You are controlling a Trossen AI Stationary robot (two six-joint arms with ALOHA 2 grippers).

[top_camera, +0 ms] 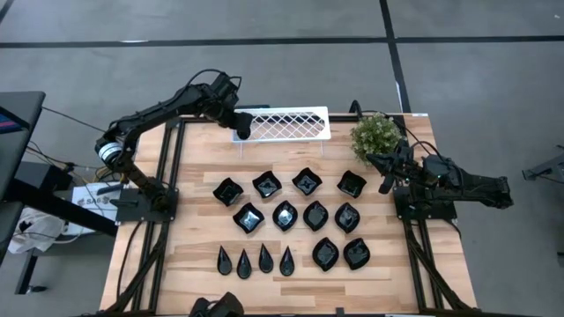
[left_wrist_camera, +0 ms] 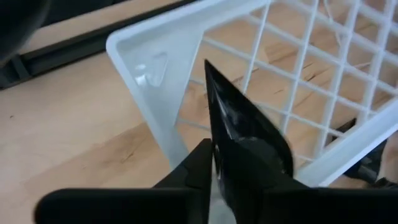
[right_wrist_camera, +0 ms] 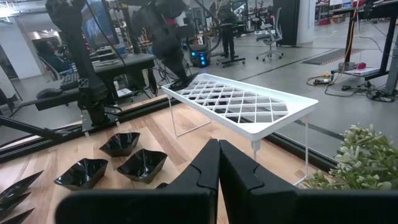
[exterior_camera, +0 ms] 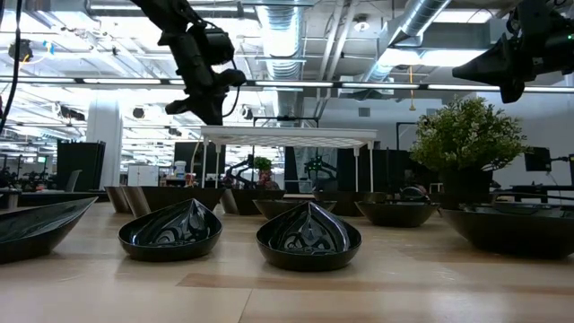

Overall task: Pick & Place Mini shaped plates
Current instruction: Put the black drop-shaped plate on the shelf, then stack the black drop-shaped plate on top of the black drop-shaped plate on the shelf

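Several glossy black mini plates lie in three rows on the wooden table (top_camera: 194, 158): wavy squares such as (top_camera: 267, 184), ovals such as (top_camera: 315, 216), and narrow teardrops such as (top_camera: 244, 263). My left gripper (top_camera: 240, 130) (left_wrist_camera: 230, 180) hovers at the left end of the white lattice rack (top_camera: 282, 123) (left_wrist_camera: 292, 68), shut on a black teardrop plate (left_wrist_camera: 242, 124). In the low view the left gripper (exterior_camera: 213, 106) hangs just above the rack top (exterior_camera: 287, 135). My right gripper (top_camera: 385, 179) (right_wrist_camera: 217, 168) waits shut at the table's right side, beside the plant (top_camera: 377, 134). My left gripper pinches the teardrop plate by its wide end (left_wrist_camera: 249, 162) between the two fingers (left_wrist_camera: 193, 168), the plate standing on edge in the hold. Its pointed tip (left_wrist_camera: 208, 65) sticks out ahead of the fingers over the rack's left end. The plate is lifted clear of the table.
The rack stands on thin white legs along the table's far edge, with the green plant (right_wrist_camera: 360, 162) at its right end. Black frame rails (top_camera: 167, 176) run down both sides of the table. Bare wood lies between the rack and the first plate row.
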